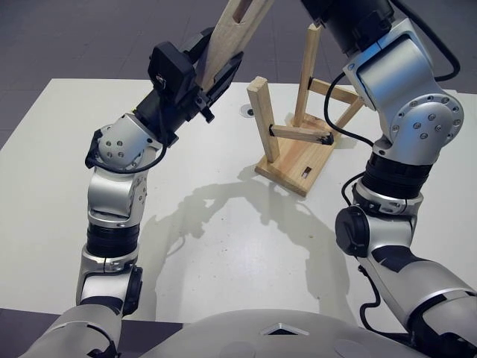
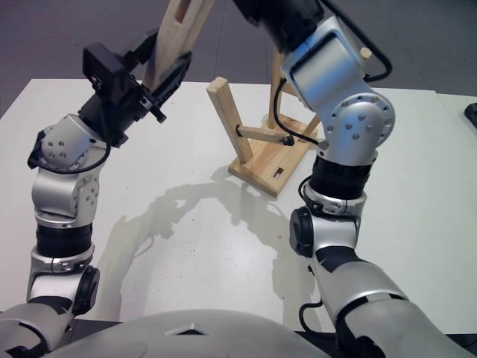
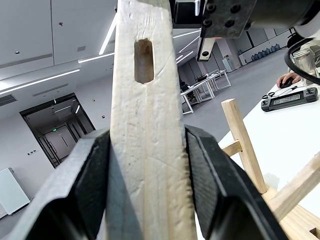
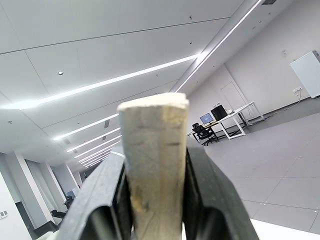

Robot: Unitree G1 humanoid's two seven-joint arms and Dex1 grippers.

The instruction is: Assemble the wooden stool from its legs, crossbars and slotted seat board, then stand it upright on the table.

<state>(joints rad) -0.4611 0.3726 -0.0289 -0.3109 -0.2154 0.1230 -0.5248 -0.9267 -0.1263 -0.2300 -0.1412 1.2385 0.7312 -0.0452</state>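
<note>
A long wooden leg (image 1: 237, 26) with a slot near its far end (image 3: 144, 60) is held up in the air over the table's back left. My left gripper (image 1: 220, 63) is shut on its lower part, black fingers (image 3: 87, 190) pressed to both sides. My right gripper (image 4: 155, 180) is shut on a wooden end, and in the left wrist view it (image 3: 225, 17) sits at the top of that same leg. The slotted seat board (image 1: 294, 164) lies flat on the table to the right, with three legs (image 1: 263, 119) (image 1: 305, 71) standing in it, two of them joined by a crossbar (image 1: 298, 133).
The white table (image 1: 223, 246) has bare room in front and to the left of the seat board. A small round grommet (image 1: 248, 112) sits behind the stool. A black device (image 2: 471, 112) lies at the far right edge.
</note>
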